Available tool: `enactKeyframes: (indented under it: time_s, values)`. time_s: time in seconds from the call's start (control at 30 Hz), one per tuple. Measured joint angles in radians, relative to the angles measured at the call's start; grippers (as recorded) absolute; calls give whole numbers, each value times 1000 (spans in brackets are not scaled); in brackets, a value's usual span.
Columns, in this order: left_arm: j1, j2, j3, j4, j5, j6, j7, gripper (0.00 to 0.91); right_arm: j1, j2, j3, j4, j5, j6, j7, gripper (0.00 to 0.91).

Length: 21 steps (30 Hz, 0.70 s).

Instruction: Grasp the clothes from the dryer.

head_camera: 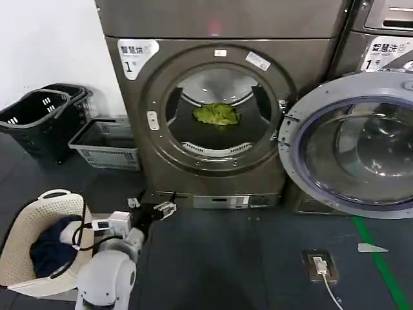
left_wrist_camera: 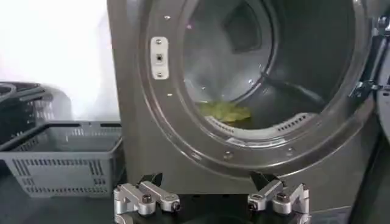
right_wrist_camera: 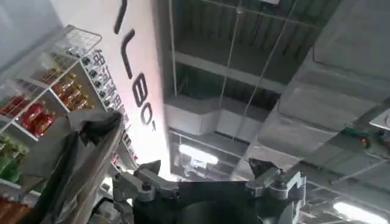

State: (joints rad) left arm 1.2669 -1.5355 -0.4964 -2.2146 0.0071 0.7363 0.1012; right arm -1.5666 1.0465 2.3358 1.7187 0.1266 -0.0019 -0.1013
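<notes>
A crumpled green garment, the clothes (head_camera: 217, 114), lies on the drum floor inside the dryer (head_camera: 219, 39), whose round opening faces me. My left gripper (head_camera: 162, 209) hovers low over the floor in front of the dryer's base, below and left of the opening. In the left wrist view the left gripper (left_wrist_camera: 207, 179) stands open and empty, facing the dryer front (left_wrist_camera: 140, 134), with the clothes (left_wrist_camera: 224, 111) farther in behind the drum rim. The right gripper (right_wrist_camera: 207, 167) points up at the ceiling, open and holding nothing.
The dryer door (head_camera: 352, 145) hangs open to the right. A white laundry basket (head_camera: 19, 226) with dark blue cloth sits at my lower left. Dark baskets (head_camera: 39, 116) and a grey crate (head_camera: 106, 145) stand by the wall. A floor socket with a cable (head_camera: 321, 265) lies at the right.
</notes>
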Motion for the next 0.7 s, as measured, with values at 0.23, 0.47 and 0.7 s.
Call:
enactKeyframes:
  time_s: [0.23,0.47,0.7]
  values:
    - [-4,0,0,0,-3,0,0,907,-4,1,3,-2,1,1,0,907]
    - [-13,4,-7,1,-5,0,6,907,-1,3,3,-9,1,4,-3,907]
    - [-10,4,-7,4,-7,0,11,907,1,3,3,-11,1,5,-4,907]
